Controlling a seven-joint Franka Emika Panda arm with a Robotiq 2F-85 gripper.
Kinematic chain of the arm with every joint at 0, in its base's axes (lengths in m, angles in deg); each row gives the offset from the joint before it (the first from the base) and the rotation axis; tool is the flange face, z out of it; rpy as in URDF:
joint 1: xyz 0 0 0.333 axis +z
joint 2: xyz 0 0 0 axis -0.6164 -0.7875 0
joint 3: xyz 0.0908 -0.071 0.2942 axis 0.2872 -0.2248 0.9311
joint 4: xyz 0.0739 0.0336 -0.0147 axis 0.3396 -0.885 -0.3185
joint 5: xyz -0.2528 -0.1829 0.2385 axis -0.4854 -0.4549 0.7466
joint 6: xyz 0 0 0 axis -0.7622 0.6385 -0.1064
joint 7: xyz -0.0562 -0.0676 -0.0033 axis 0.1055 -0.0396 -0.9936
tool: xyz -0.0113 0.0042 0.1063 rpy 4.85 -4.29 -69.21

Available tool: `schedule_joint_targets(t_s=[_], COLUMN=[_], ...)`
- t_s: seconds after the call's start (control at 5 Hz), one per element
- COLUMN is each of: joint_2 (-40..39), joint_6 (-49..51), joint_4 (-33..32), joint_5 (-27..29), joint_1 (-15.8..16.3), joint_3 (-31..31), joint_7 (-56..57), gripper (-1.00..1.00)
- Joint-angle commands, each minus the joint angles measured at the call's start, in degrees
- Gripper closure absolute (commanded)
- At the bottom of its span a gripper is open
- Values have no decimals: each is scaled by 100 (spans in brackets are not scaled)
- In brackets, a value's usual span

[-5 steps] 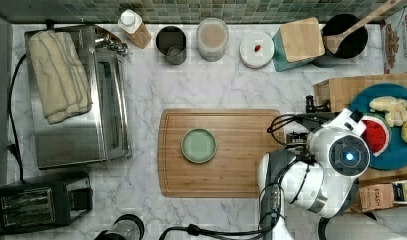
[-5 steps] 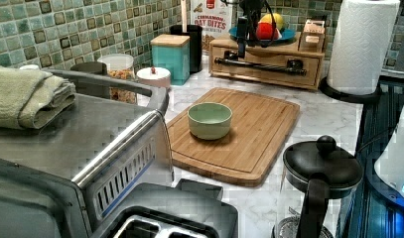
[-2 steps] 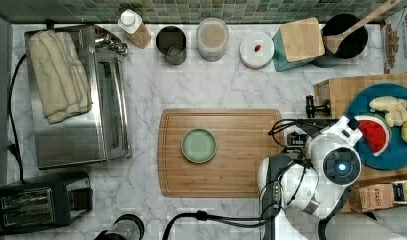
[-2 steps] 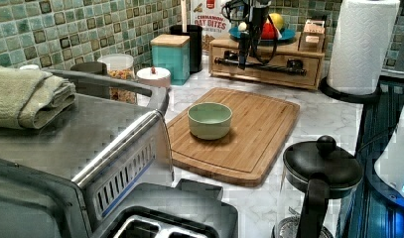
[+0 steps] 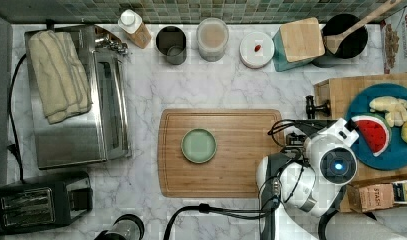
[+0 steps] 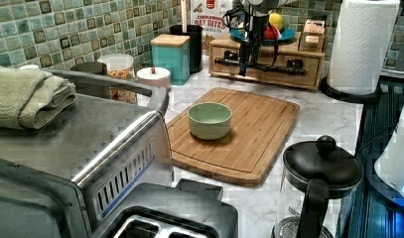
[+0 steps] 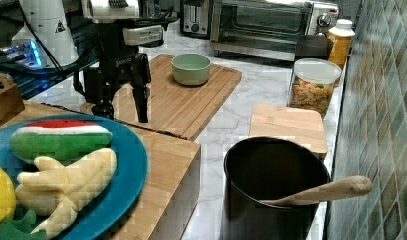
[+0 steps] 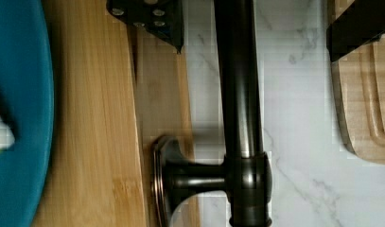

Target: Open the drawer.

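Observation:
The drawer [image 6: 308, 74] is the front of a light-wood box at the back of the left view, and it looks pushed in. Its long black bar handle [image 8: 237, 94] runs across the drawer front [image 8: 161, 94] on brackets. My gripper [image 7: 123, 112] hangs over the handle, open, with one finger [image 8: 150, 21] on the drawer side of the bar and the other on the counter side. In the left view the gripper [image 6: 244, 62] reaches down to handle height. In the top view the arm's wrist [image 5: 336, 165] covers most of the handle, and one bar end [image 5: 318, 106] sticks out.
A brown cutting board [image 5: 241, 170] with a green bowl [image 5: 198, 145] lies just in front of the drawer. A blue plate [image 7: 126, 165] of toy fruit sits on the box. A paper towel roll [image 6: 361, 44], a teal canister [image 6: 170, 57] and a black utensil pot [image 7: 271, 185] stand nearby.
The gripper has come down from above the box to the height of the handle bar, and the arm has drifted slightly toward the top view's left and bottom. The drawer has not moved.

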State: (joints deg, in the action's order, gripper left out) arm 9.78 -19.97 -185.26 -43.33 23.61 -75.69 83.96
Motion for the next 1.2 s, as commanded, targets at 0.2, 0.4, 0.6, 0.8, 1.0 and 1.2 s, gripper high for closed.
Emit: schedule_joint_targets(t_s=[0.2,0.4,0.6,0.8,1.0,1.2], joint_2=[-148,-153,102,280,460,651], joint_6=[473,544,1075,1205,1427,1555], joint_4=[-90,-111,-128,-317,-474,-635], joint_5=[391,592,709,982,1103,1333], joint_1=[118,94,186,229,484,557], joint_3=[360,545,684,991,1212,1507], joint_7=[-58,169,343,690,531,578], gripper=[-100,-100,-100,-100,-100,-100])
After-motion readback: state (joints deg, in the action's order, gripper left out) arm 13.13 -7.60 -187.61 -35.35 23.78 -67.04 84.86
